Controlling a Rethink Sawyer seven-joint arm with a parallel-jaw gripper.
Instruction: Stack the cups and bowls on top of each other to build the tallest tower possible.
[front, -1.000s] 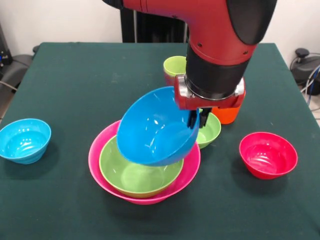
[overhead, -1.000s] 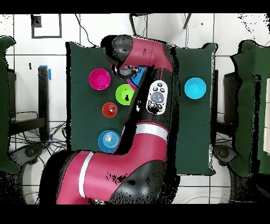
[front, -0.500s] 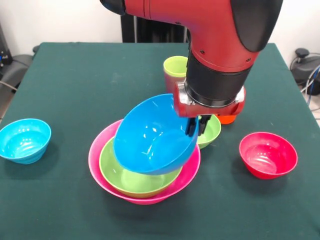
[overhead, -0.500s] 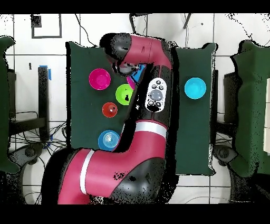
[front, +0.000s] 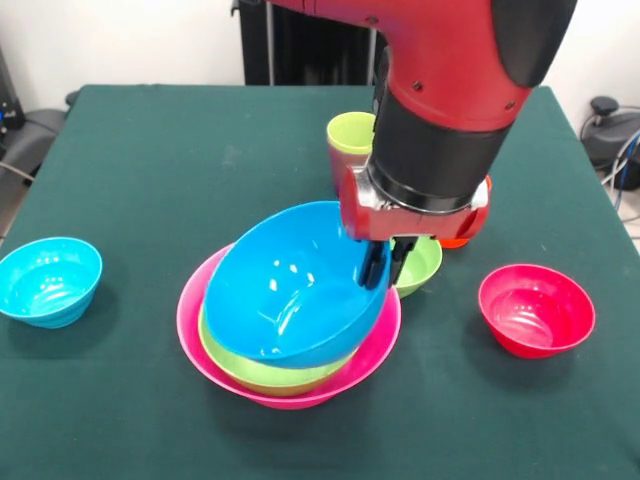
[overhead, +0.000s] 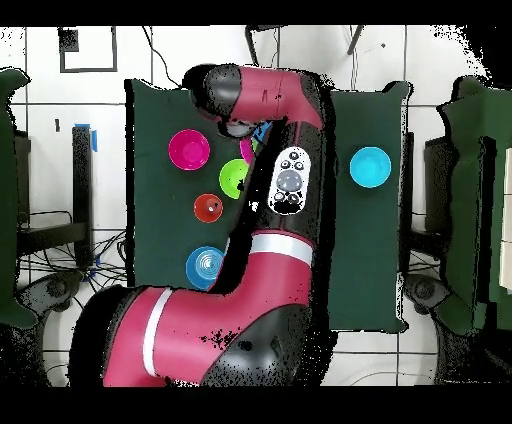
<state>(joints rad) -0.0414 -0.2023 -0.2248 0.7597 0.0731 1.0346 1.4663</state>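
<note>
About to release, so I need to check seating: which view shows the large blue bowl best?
The front view: the large blue bowl is held tilted above the large green bowl, gripper on its rim. Overhead, the arm hides it.

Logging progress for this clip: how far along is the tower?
Done: the large green bowl sits nested in the pink bowl. In hand: the gripper grips the rim of the large blue bowl, held above them, not released. Left: the red bowl, the light-blue bowl, the small green bowl and the cups.
</note>
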